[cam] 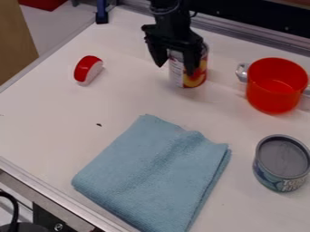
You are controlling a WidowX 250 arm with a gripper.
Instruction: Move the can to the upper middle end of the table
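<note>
Lighting moderate and fairly even; I see the table (54, 118) pale and bright. Shadows soft, low in contrast: a faint one on the table beside the can (195, 80), gentle shading in the folds of the cloth (148, 174). Small glints on the metal handle (242, 72) of the pot (273, 93). My own gripper (176, 70) reads nearly black, with little surface detail. Light source out of frame; direction uncertain.

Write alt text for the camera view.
A robot's black tool hangs at a tall can on a white table. Right are a red pot and short can; left, a red-topped object; nearer, a folded blue cloth.
</note>
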